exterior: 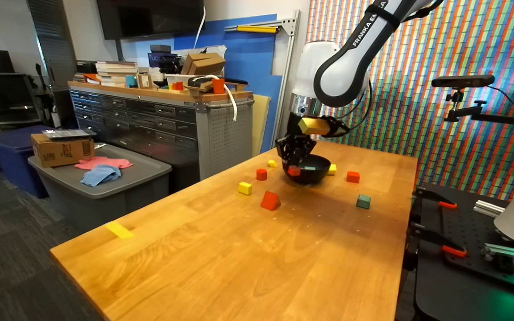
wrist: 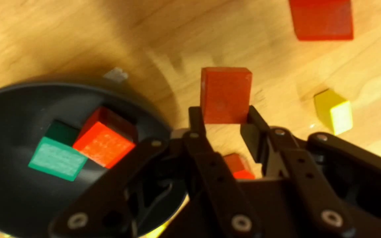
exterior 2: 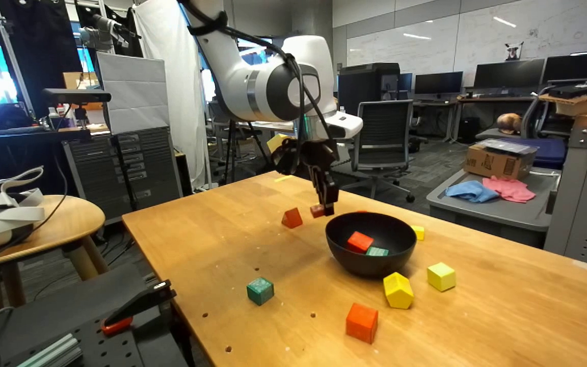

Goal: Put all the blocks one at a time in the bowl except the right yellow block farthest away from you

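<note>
1. So my fingers are pinched tight on a red block, just outside the rim of the bowl.
2. Bowl's got another red block and a green block in it, side by side.
3. Btw, four yellow blocks are sitting out on the table near the bowl.

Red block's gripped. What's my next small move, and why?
I'd likely ease the gripper sideways over the bowl before opening: in the wrist view the held red block appears outside the bowl, so releasing now would probably drop it on the table.
</note>
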You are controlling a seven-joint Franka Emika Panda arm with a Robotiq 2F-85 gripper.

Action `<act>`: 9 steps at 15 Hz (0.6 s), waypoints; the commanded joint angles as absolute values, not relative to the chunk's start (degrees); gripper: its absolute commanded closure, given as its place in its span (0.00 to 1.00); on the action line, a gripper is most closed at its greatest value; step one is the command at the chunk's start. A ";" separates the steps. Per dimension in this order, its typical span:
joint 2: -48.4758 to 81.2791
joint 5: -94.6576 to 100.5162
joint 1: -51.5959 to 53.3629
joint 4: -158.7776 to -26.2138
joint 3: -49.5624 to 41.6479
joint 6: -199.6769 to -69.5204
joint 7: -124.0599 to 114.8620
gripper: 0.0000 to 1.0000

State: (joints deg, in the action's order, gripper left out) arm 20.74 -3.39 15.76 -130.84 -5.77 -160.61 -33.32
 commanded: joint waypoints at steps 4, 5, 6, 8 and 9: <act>18.23 -5.78 10.80 -131.46 -6.08 -162.86 -33.54 0.91; 18.00 -6.19 10.22 -131.48 -5.87 -162.91 -33.31 0.91; 18.19 -5.14 10.68 -131.16 -7.02 -163.20 -34.61 0.91; 18.73 -4.27 11.04 -130.74 -8.57 -163.47 -36.61 0.91; 19.44 -4.14 11.10 -130.13 -9.18 -163.28 -37.59 0.91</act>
State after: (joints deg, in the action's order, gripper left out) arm 19.45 -5.02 10.75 -130.58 -7.42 -162.20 -34.57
